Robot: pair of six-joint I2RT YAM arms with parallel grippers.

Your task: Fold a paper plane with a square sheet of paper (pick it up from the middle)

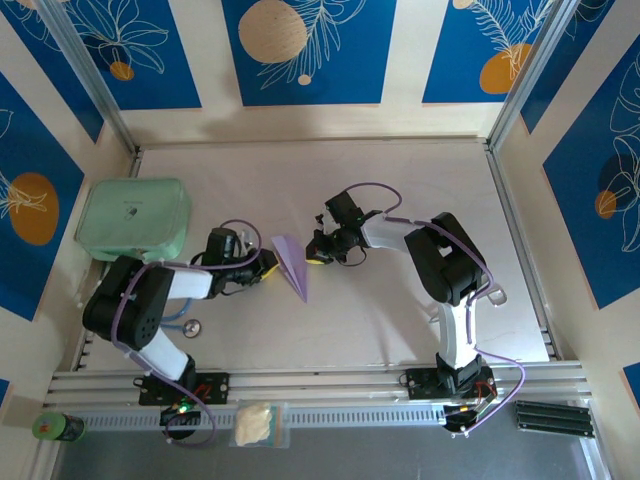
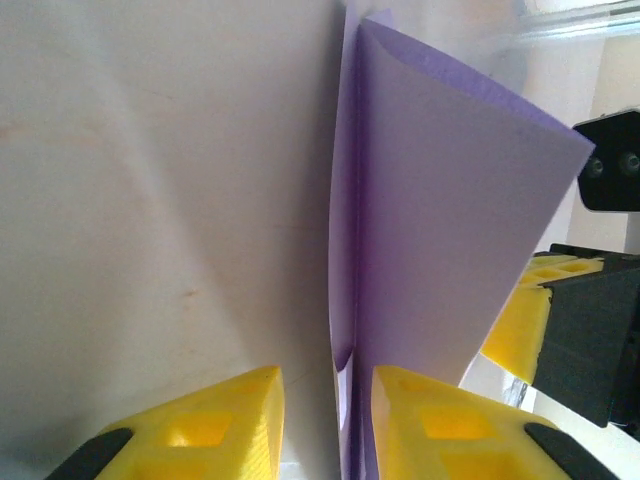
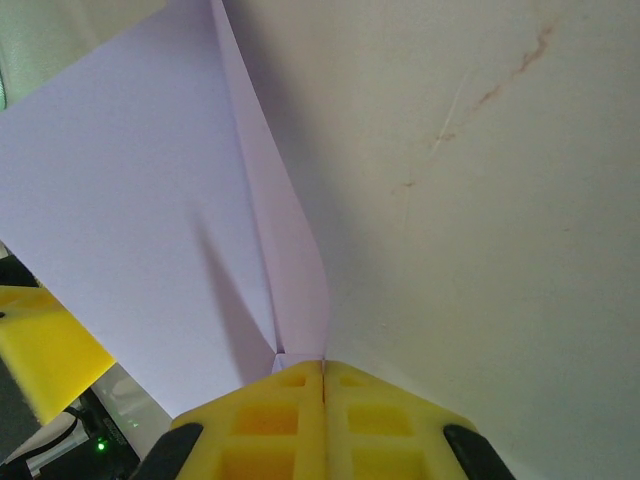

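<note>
- You see the right end effector (image 3: 322, 368) pinched together on a fold of the paper plane (image 1: 291, 264).
- Your left end effector (image 2: 328, 385) has its jaws slightly apart, with the paper's edge between them.
- The plane is mid-bench (image 1: 400, 180), between both end effectors.

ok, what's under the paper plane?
Only pale table under the paper plane, as far as its edges show. The patch directly beneath is hidden from above. Right end effector is shut on its edge.

You'll see the paper plane (image 1: 290, 265) is thin matt lilac paper, smooth with crisp creases; the left gripper (image 2: 328, 378) carries yellow pads (image 2: 225, 420) of dull moulded plastic, and your table (image 1: 380, 330) looks smooth, matt, faintly scuffed
</note>
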